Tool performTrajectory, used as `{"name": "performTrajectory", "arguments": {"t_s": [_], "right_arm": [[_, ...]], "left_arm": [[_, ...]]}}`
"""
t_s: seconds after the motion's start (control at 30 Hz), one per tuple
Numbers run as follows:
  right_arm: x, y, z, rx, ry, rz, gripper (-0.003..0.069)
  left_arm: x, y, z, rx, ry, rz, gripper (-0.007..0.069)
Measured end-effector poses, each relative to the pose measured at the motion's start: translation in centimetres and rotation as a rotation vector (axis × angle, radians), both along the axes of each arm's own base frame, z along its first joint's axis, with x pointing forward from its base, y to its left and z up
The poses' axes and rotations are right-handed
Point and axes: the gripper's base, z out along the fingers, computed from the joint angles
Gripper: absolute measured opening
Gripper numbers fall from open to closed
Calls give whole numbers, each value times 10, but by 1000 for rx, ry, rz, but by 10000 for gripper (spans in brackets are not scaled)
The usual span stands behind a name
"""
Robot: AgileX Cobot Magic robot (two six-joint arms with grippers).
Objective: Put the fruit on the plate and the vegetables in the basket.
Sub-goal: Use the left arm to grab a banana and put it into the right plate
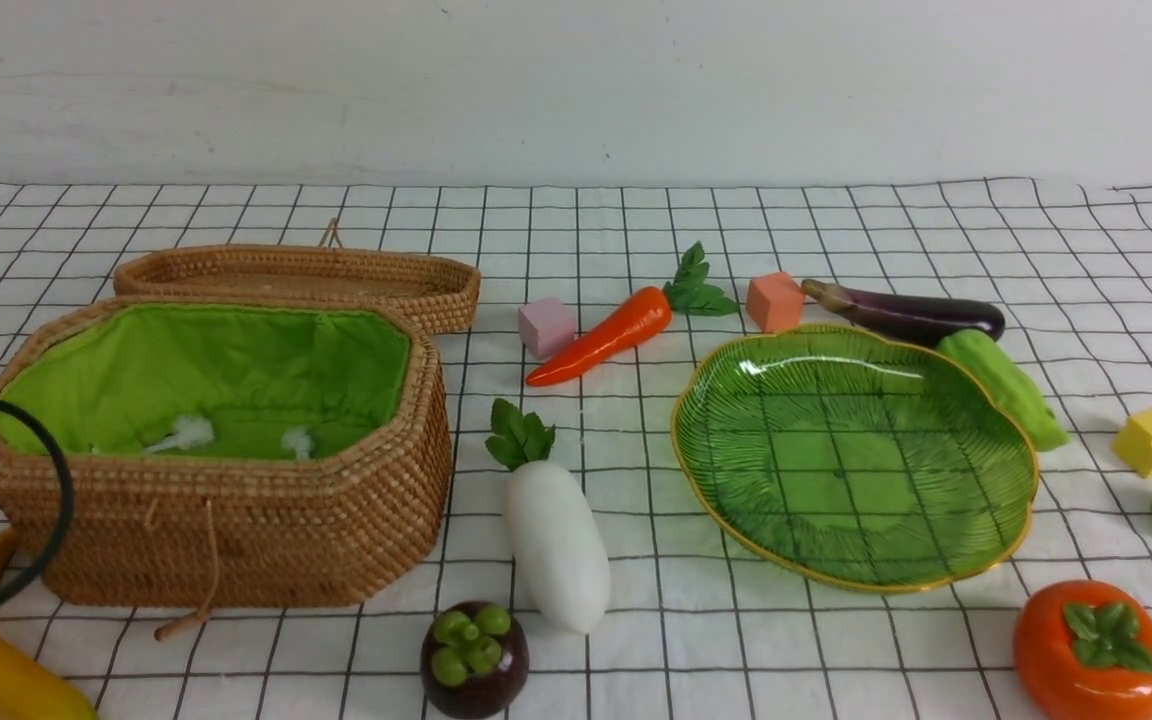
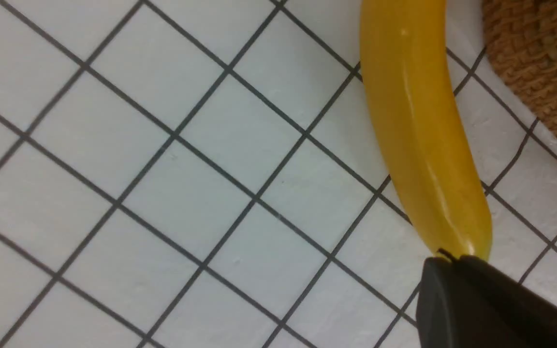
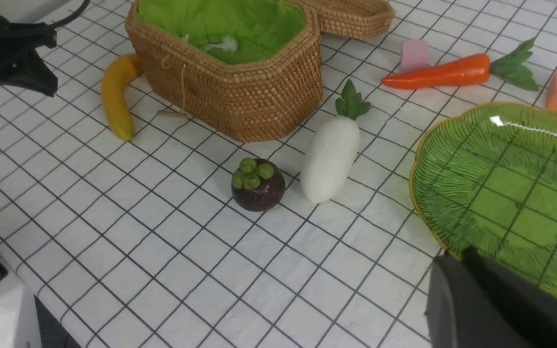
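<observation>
Evidently every toy lay on the checked desk [image 1: 636, 625], outside both containers. The banana [image 2: 418, 130] lay just beside the basket [image 1: 236, 540], at its near left corner. The left gripper [image 2: 457, 275] hung with its dark tip at one end of the banana; it was closed. The mangosteen [image 1: 474, 660] and radish [image 1: 556, 545] lay between the basket and the plate [image 1: 851, 460], the carrot [image 1: 606, 335] farther back. The eggplant [image 1: 911, 312] and cucumber [image 1: 1006, 385] lay just beside the plate's far right rim, the persimmon [image 1: 1091, 650] near its front right. Only a dark edge of the right gripper [image 3: 476, 290] showed by the plate's rim, its state unclear.
</observation>
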Motion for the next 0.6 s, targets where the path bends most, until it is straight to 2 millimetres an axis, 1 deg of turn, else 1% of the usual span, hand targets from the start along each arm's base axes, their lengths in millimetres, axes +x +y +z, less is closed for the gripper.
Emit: {"name": "performTrajectory", "arguments": {"t_s": [0.03,0.07,0.1,0.13,0.17,0.23,0.27,0.3,0.33,0.37,0.4,0.43,0.5,0.6], "right_arm": [[0,0,0,-13,-13,9,36],[0,0,0,-16,-16,12,36],[0,0,0,-27,-27,20,36],[0,0,0,-29,-28,21,36],[0,0,0,-38,-37,28,38],[0,0,0,-39,-40,30,39],[0,0,0,-39,-40,30,39],[0,0,0,-40,-41,31,41],[0,0,0,-40,-41,31,43],[0,0,0,-40,-41,31,43],[0,0,0,-40,-41,31,45],[0,0,0,-40,-41,31,46],[0,0,0,-40,-41,31,46],[0,0,0,-40,-41,31,46]], "left_arm": [[0,0,-4,-2,-17,5,7],[0,0,-5,-2,-20,6,11],[2,0,-7,2,-38,8,51],[2,0,-7,5,-43,9,59],[6,2,-10,4,-56,16,137],[12,3,-14,-6,-65,28,234],[13,3,-16,-11,-61,31,246],[18,5,-21,-24,-56,42,335],[22,6,-26,-27,-50,46,397],[22,6,-27,-30,-46,47,407],[27,9,-34,-33,-29,51,475],[31,10,-39,-33,-23,54,507],[37,13,-48,-29,-20,60,547],[45,17,-55,-16,-35,68,557]]}}
